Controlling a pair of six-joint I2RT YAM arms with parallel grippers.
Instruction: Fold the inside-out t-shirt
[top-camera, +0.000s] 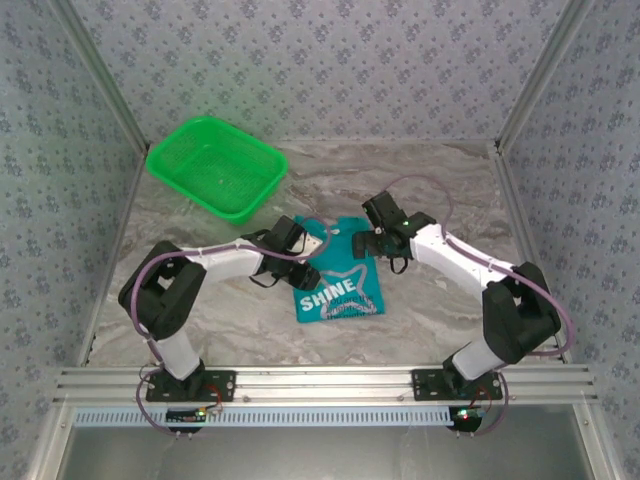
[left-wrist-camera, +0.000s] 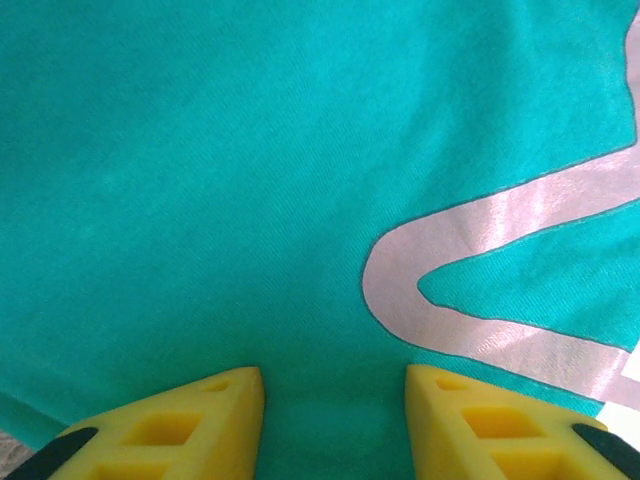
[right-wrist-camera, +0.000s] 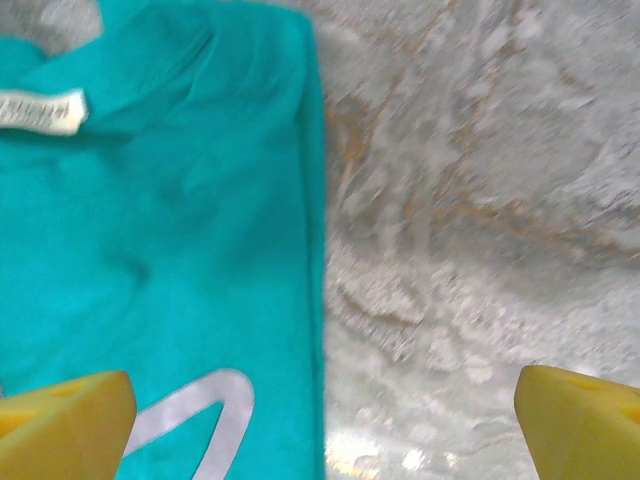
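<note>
The teal t-shirt lies folded into a compact block at the table's middle, its white star outline and "SHINE" lettering facing up. My left gripper rests low on the shirt's left part. In the left wrist view its yellow fingertips stand partly apart over smooth cloth, beside the white star line, and I see no pinched fold. My right gripper hovers at the shirt's upper right corner, wide open and holding nothing. It straddles the shirt's right edge and bare table. The collar label shows at the upper left.
A bright green mesh basket sits at the back left of the marbled table. Patterned walls close in the sides and back, and a metal rail runs along the near edge.
</note>
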